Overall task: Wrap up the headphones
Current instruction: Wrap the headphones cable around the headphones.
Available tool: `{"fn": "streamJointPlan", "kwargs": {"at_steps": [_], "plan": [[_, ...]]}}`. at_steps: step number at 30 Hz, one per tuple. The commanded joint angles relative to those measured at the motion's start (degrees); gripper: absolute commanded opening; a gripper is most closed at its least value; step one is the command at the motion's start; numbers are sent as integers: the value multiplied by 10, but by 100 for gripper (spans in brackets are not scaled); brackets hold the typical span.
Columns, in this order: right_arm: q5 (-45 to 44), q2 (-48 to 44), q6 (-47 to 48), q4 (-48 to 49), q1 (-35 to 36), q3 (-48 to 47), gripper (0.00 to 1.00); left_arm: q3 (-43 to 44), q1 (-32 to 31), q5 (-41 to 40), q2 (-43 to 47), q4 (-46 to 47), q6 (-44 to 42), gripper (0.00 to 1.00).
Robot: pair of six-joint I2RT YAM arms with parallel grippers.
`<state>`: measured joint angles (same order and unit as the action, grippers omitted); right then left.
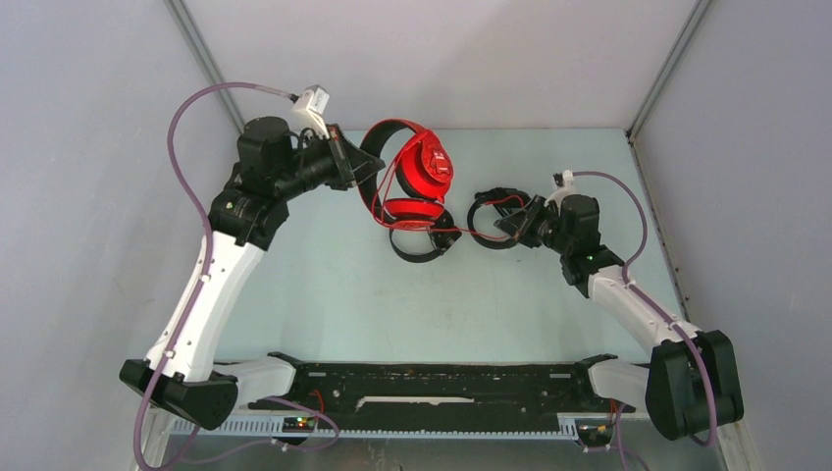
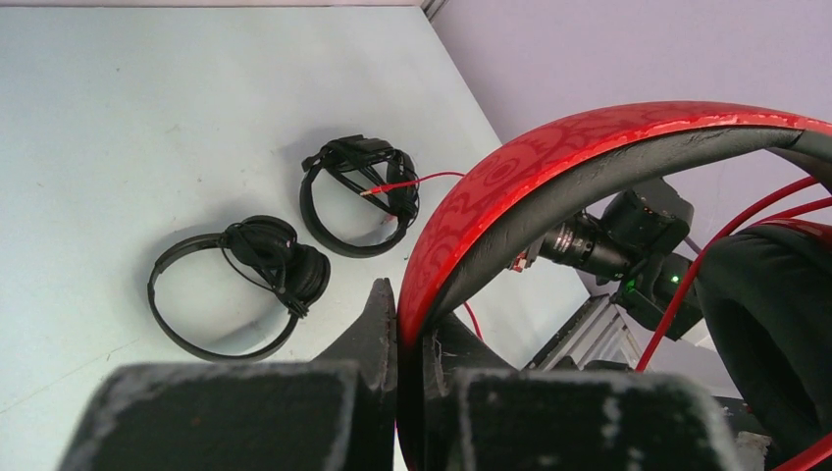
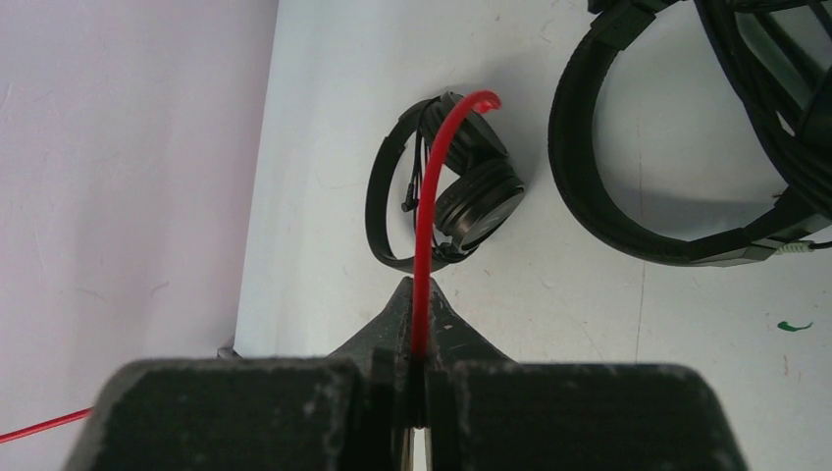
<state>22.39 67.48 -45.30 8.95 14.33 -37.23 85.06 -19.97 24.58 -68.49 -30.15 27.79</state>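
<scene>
From above, the left arm point(image 1: 211, 285) rose from the near left corner of the table point(image 1: 334, 294). It bent sharply at the elbow and reached toward the far middle. The left end effector point(image 1: 363, 169) was clamped on the band of the red headphones point(image 1: 420, 169), which stood tilted over the far middle. The right arm point(image 1: 628, 294) stretched low from the near right corner, and the right end effector point(image 1: 517, 224) pinched the thin red cable point(image 1: 471, 234). The middle black headset point(image 1: 422, 243) lay just beside the red cups, and the right-hand black headset point(image 1: 491, 211) lay below the right end effector.

In the left wrist view, the narrow jaws gripped a glossy, patterned red band with a matt black lining. Both black headsets lay flat beyond it as thin round hoops.

In the right wrist view, the jaws met on the smooth red cable, which arched upward. Beyond it lay the middle headset's folded cups, with the other headset's broad band at the upper right. A small green mark point(image 3: 795, 325) showed on the table.
</scene>
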Motion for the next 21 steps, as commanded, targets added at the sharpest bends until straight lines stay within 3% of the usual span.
{"fn": "streamJointPlan", "kwargs": {"at_steps": [1,21], "plan": [[-29,-11,23,6,-7,-19,0,53,4,21,4,33,40,0],[-46,-35,48,-29,-7,3,0,77,4,-208,26,4,74,0]]}}
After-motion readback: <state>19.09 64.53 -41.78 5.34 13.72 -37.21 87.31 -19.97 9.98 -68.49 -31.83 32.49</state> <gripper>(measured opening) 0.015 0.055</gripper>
